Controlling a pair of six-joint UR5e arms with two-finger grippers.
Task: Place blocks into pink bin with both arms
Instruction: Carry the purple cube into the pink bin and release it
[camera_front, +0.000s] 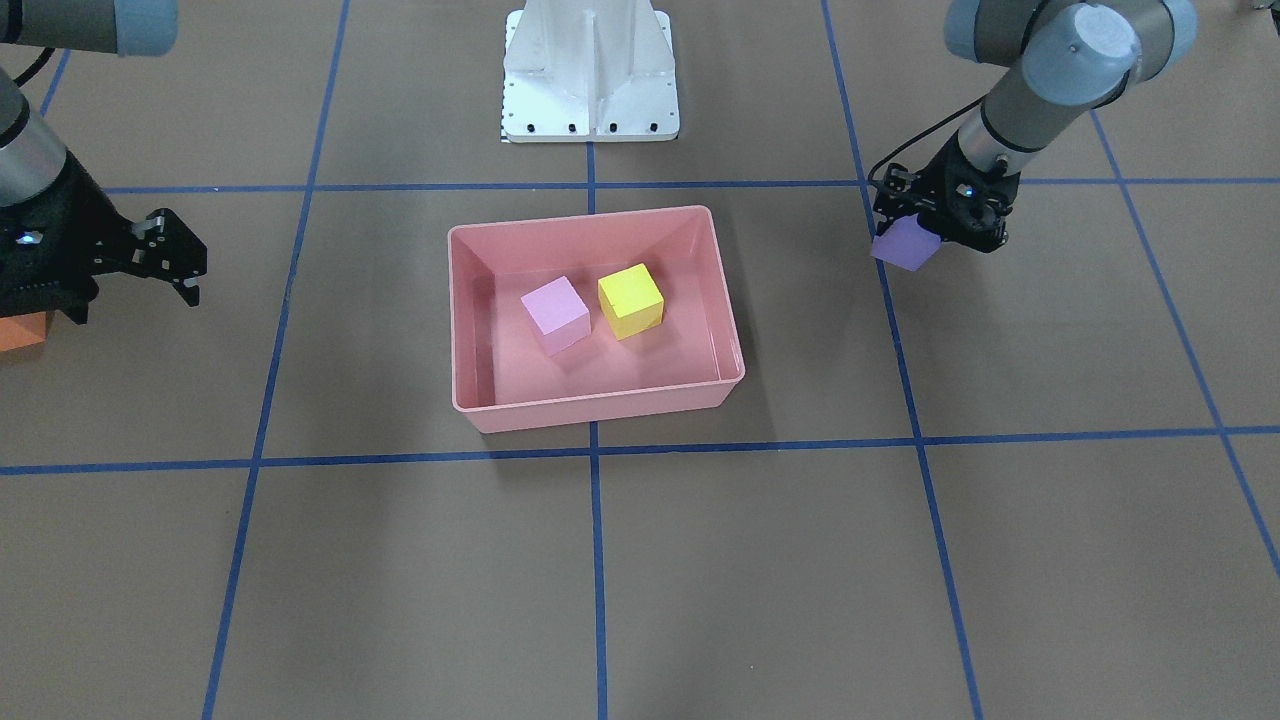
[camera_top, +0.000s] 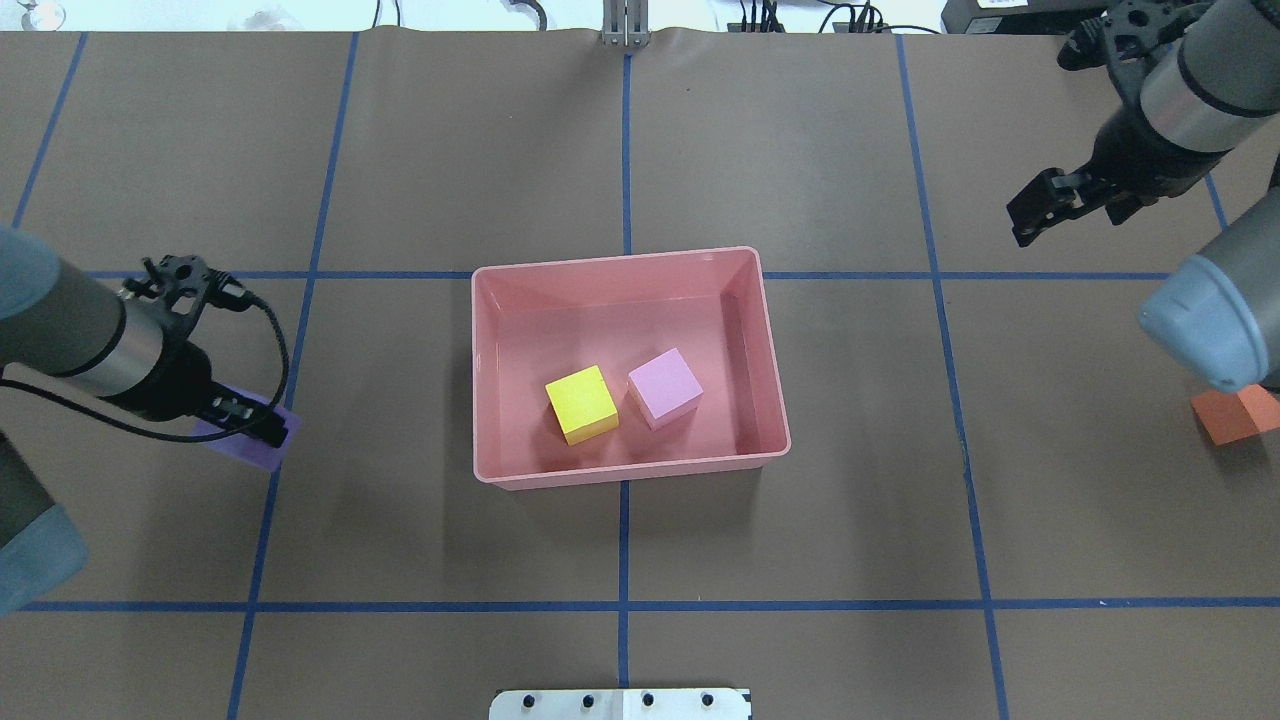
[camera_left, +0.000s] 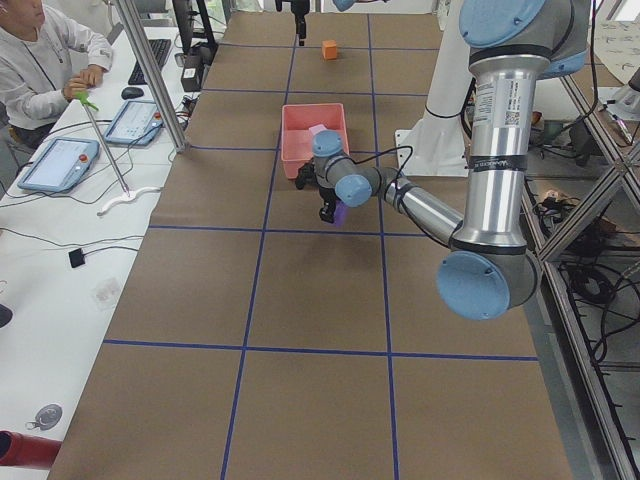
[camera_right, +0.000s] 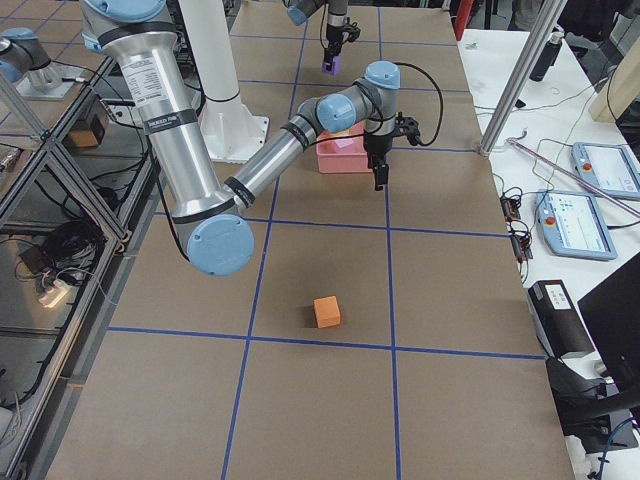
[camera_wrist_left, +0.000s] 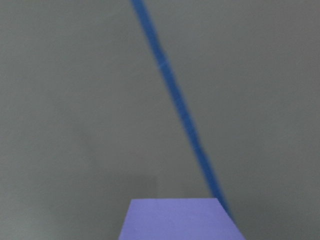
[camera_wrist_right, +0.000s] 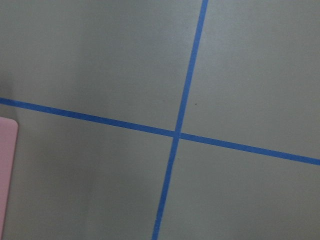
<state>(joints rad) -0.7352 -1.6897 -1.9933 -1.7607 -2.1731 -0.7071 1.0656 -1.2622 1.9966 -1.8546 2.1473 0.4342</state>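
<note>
The left hand (camera_front: 925, 232) is closed on the purple block (camera_front: 905, 245), well apart from the pink bin (camera_front: 600, 412). Carry it level over the rim and release beside the yellow block (camera_front: 630, 300) and light pink block (camera_front: 555, 313). The right hand (camera_front: 180, 262) stands open and empty; the orange block (camera_front: 20, 330) lies on the surface (camera_front: 700, 560)

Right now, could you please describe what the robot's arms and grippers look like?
The left arm and right arm are grey metal tubes with light-blue joint caps and dark wrist sections. Small printed lettering runs down the upright tubes. The left gripper and right gripper are black, each with two fingers. A black cable loops beside the left wrist.
</note>
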